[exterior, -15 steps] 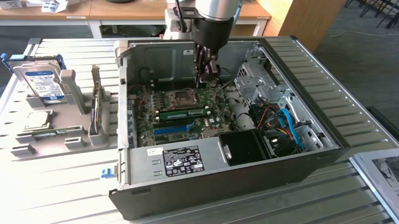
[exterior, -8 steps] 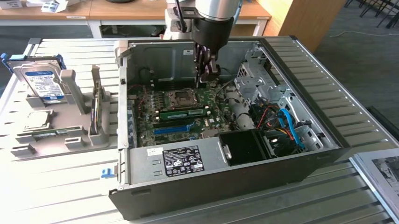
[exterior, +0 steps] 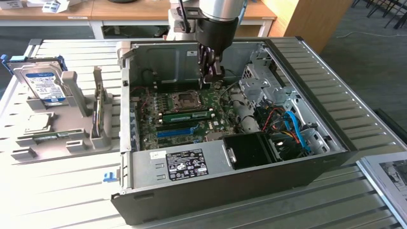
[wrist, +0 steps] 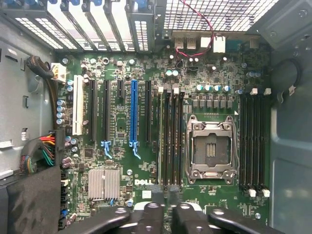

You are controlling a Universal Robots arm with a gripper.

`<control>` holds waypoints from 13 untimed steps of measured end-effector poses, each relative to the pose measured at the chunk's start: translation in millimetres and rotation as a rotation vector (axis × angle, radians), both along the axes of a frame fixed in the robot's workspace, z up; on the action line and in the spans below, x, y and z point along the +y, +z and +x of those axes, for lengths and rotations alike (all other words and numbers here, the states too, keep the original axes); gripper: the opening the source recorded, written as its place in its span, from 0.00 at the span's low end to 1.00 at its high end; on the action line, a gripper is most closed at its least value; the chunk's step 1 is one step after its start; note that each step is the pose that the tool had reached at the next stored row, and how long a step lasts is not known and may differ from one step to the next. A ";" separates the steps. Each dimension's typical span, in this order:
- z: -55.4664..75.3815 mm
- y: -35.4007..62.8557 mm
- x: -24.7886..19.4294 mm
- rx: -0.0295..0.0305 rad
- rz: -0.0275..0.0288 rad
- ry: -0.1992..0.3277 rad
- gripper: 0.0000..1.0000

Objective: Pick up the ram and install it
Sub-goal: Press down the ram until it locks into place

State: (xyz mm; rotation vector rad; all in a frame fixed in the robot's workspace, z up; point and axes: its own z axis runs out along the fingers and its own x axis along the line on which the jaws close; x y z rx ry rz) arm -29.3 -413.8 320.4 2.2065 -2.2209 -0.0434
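A green ram stick (exterior: 188, 116) lies seated in a slot on the motherboard (exterior: 167, 131), inside the open computer case (exterior: 299, 157). In the wrist view the ram (wrist: 160, 141) shows edge-on in the slot beside the empty black ones. My gripper (exterior: 210, 80) hangs above the board, a little behind the processor socket (exterior: 186, 99) and apart from the ram. From the wrist, my gripper (wrist: 168, 214) has its fingers (wrist: 152, 214) drawn close together, with only a narrow gap and nothing between them.
A grey holder (exterior: 64, 143) at the exterior view's left carries a hard drive (exterior: 43, 86), a square silver processor (exterior: 38, 123) and a thin board standing on edge (exterior: 97, 112). The case's walls, drive cage (exterior: 260, 78) and cables (exterior: 289, 126) ring the motherboard.
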 end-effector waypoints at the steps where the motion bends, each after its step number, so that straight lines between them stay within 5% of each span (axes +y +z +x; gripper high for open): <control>1: 0.0 0.0 0.0 0.0000 0.0000 0.000 0.17; 2: 0.0 0.0 0.0 0.0000 0.0001 0.000 0.11; 13: 5.2 0.0 0.0 0.0005 -0.0001 0.000 0.10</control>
